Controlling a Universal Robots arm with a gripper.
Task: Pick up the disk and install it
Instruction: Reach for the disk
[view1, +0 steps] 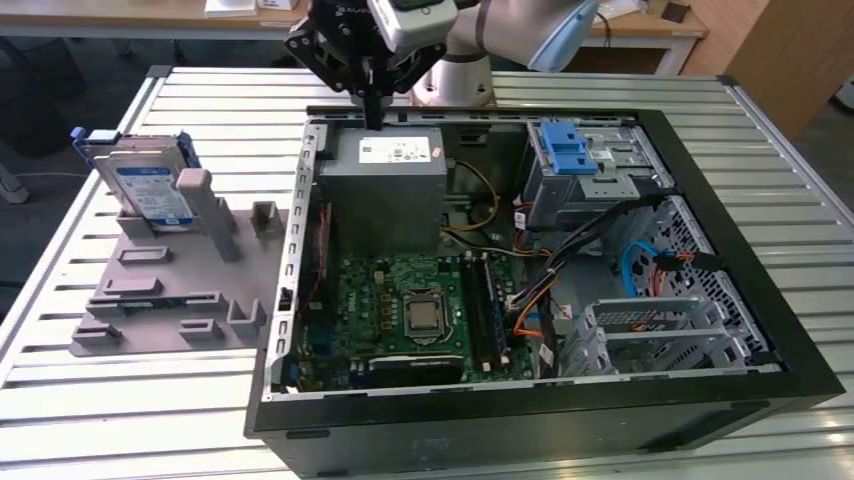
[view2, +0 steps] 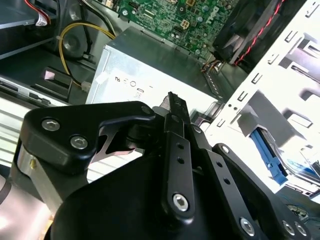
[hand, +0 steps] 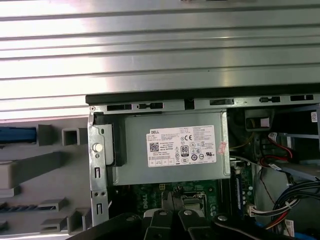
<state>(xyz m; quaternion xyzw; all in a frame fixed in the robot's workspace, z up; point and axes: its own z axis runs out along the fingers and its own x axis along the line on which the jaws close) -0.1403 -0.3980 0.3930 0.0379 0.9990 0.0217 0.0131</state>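
Toward the exterior view's left, the disk (view1: 144, 185) stands on edge in a slot of a grey plastic fixture (view1: 160, 300), which lies on the slatted metal table (view1: 120, 440); a blue carrier frames the disk's silver body and its label faces outward. Just beside the fixture, the open computer case (view1: 534, 420) rests on its side on the table. The gripper (view1: 374, 120) hangs over the case's rear rim, above the grey power supply (view1: 387, 195), well apart from the disk. In both wrist views its black fingers (hand: 172, 197) are pressed together with nothing between them, and the power supply's white sticker lies just beyond the tips. Below the power supply in the exterior view sits the green motherboard (view1: 400, 310). Further to that view's right, a grey drive cage (view1: 594, 175) with a blue latch (view1: 567, 150) occupies the rear corner of the case, and loose cables (view1: 630, 262) run in front of it
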